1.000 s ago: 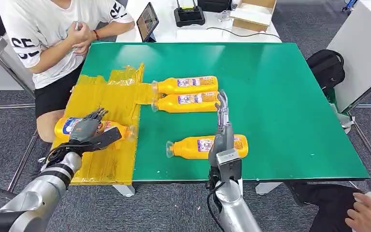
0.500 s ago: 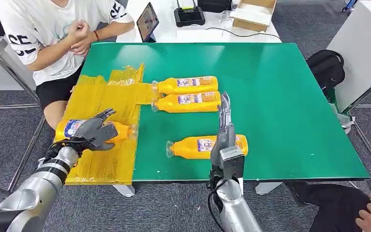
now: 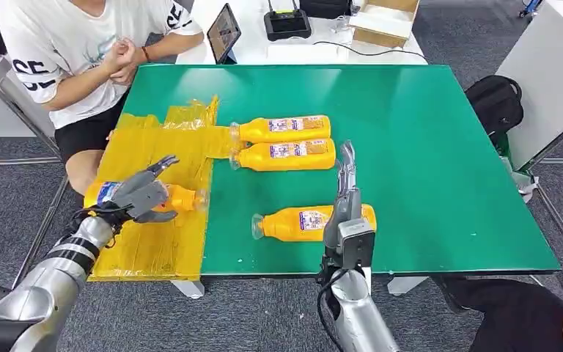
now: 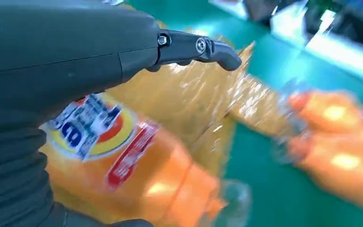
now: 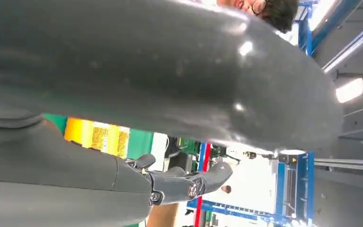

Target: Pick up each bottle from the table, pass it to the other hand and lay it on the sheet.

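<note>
Four orange bottles on record, listed below after the larger items.

Green table (image 3: 425,147): fills the middle of the head view, far edge at 12 o'clock.

Yellow sheet (image 3: 165,147): crinkled film over the table's 9 o'clock side, reaching the near edge.

Person (image 3: 66,51): seated past the table's 10 o'clock corner, white printed shirt, hands clasped together.

Left hand (image 3: 143,194): over the sheet at 8 o'clock, fingers spread and lifted off the bottle beneath, released, grasping nothing.

Right hand (image 3: 344,194): at 6 o'clock, fingers straight and together, pointing toward 12; nothing held, whether relaxed or closed cannot be told.

Bottle on sheet (image 3: 179,198): lying flat on the sheet at 8 o'clock, clear cap toward 3, partly hidden by the left hand; label readable up close (image 4: 94,127).

Near bottle (image 3: 300,222): lying on bare green at 6 o'clock, cap toward 9, partly hidden behind the right hand.

Paired bottles: far one (image 3: 282,128) and nearer one (image 3: 286,154), side by side and touching, at table centre, caps toward 9 at the sheet's edge.
</note>
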`<state>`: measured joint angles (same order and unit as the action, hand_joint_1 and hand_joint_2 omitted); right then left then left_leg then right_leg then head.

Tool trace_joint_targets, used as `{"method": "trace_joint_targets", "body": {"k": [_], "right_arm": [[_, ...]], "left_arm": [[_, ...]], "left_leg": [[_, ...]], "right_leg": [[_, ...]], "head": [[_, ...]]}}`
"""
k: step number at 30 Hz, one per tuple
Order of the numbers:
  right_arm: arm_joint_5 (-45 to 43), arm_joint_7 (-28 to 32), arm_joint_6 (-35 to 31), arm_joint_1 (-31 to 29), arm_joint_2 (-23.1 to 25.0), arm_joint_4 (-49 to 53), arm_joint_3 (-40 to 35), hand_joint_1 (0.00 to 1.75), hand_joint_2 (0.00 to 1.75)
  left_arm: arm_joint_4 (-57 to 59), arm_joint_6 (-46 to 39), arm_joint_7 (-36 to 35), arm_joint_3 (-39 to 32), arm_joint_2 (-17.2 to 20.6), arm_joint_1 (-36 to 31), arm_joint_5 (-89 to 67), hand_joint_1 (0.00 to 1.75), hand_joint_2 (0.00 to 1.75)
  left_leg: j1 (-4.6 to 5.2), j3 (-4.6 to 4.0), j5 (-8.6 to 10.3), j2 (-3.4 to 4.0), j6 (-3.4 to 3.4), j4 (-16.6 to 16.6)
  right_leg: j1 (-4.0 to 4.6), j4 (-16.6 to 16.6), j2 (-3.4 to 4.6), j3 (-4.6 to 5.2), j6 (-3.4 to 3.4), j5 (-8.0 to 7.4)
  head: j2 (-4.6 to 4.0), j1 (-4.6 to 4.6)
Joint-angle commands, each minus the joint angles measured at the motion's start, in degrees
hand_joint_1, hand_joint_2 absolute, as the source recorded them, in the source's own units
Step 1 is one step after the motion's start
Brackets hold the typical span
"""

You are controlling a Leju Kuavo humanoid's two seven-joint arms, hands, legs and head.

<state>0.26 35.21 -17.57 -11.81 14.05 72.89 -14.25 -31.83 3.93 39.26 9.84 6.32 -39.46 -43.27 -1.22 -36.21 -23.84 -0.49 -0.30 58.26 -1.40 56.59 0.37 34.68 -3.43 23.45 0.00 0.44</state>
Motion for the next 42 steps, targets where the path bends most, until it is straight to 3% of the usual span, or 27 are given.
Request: {"method": "trace_joint_targets", "body": {"k": [1, 2, 5, 12, 15, 16, 21, 23, 36, 42], "right_arm": [[1.56, -0.38, 1.42, -2.23, -0.33, -5.96, -0.69, 0.00, 0.00], [1.54, -0.42, 1.58, -2.36, -0.24, -6.36, -0.56, 0.00, 0.00], [2.06, -0.43, 2.01, -2.49, -0.39, -6.85, -0.73, 0.00, 0.00], [2.70, -0.43, 2.37, -2.34, -0.53, -7.01, -0.90, 0.00, 0.00], [7.94, -1.32, 1.70, -2.63, -2.02, -7.29, -2.52, 0.00, 0.00], [9.42, -2.22, 1.95, -2.84, -2.70, -7.57, -3.06, 0.00, 1.75], [22.10, -10.09, 0.76, -4.70, -6.80, -10.75, -4.78, 0.00, 1.75], [28.87, -16.44, 0.72, -5.66, -9.71, -10.55, -6.08, 0.00, 1.75], [29.21, -16.56, 1.60, -5.59, -9.73, -10.06, -5.23, 0.00, 1.75], [36.01, -25.06, 5.55, -5.30, -14.21, -10.46, -5.89, 0.00, 1.75]], "left_arm": [[-12.25, 7.62, 0.74, -7.66, -5.98, 5.35, 17.80, 0.00, 1.75], [-15.27, 13.91, 0.74, -9.93, -6.76, 6.57, 25.17, 0.00, 1.75], [-17.53, 17.90, 0.71, -12.58, -8.10, 7.36, 31.94, 0.00, 1.75], [-18.92, 17.97, 0.23, -14.31, -9.33, 7.43, 34.70, 0.00, 1.75], [-22.66, 9.69, 0.33, -16.00, -12.00, 8.19, 35.77, 0.00, 1.75], [-24.26, 5.41, 0.27, -15.70, -12.79, 8.74, 34.80, 0.00, 1.75], [-32.74, -11.94, 0.27, -12.78, -16.20, 16.55, 31.62, 0.00, 1.75], [-34.03, -15.78, 0.54, -11.06, -16.87, 20.06, 30.22, 0.00, 1.75], [-33.54, -16.65, 0.73, -10.19, -16.38, 20.11, 30.40, 0.00, 1.75], [-34.34, -17.03, 0.74, -8.99, -17.08, 25.54, 28.98, 0.00, 1.75]], "left_leg": [[0.00, 0.29, -0.10, 0.00, 0.11, -0.05], [-0.02, 0.24, -0.08, -0.03, 0.10, -0.04], [-0.02, 0.16, -0.07, 0.04, 0.08, -0.03], [-0.02, 0.19, -0.08, 0.08, 0.06, -0.02], [-0.03, 0.30, -0.11, 0.06, 0.09, -0.04], [-0.03, 0.16, -0.08, 0.01, 0.08, -0.01], [-0.02, 0.36, -0.13, 0.01, 0.16, -0.07], [0.03, 0.36, -0.12, 0.04, 0.14, -0.12], [0.01, 0.07, -0.06, 0.01, 0.06, -0.02], [0.05, 0.15, -0.07, 0.01, 0.08, -0.08]], "right_leg": [[0.05, -0.10, -0.08, -0.33, 0.14, 0.08], [0.06, -0.10, -0.10, -0.29, 0.13, 0.07], [0.05, -0.09, -0.02, -0.19, 0.10, 0.04], [0.05, -0.05, 0.03, -0.19, 0.13, 0.04], [0.09, -0.08, -0.02, -0.30, 0.19, 0.07], [0.07, -0.06, -0.05, -0.19, 0.12, 0.05], [0.08, -0.20, -0.06, -0.44, 0.11, 0.07], [0.02, -0.20, -0.04, -0.42, 0.10, 0.07], [0.02, -0.07, -0.03, -0.09, 0.07, 0.02], [-0.02, -0.12, -0.03, -0.17, 0.04, 0.03]], "head": [[0.00, 0.00], [0.00, 0.00], [0.00, 0.02], [0.00, -0.02], [0.00, 0.00], [0.00, -0.02], [0.00, -0.02], [0.00, 0.00], [0.00, -0.02], [0.00, -0.04]]}}
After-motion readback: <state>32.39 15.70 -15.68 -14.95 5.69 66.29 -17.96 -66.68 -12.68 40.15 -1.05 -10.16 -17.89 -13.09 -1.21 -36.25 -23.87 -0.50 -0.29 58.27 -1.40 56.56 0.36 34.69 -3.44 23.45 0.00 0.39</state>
